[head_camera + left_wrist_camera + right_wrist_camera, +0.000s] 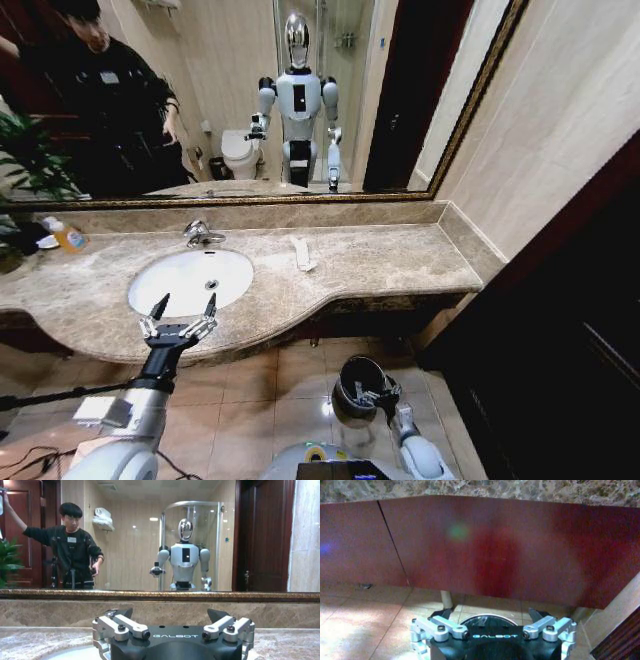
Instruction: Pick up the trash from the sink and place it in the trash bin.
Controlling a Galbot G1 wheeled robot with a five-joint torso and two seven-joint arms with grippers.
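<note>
White packet lying on the marble countertop, right of the sink. Left gripper hovering over the basin's front rim, jaws spread wide, holding nothing. Right gripper hanging low over the trash bin, jaws open, empty.

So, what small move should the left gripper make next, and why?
Probably none: the right arm is the one working, so keep the left gripper still where it is. It is open, hovers at the near rim of the sink, and the basin looks bare.
</note>
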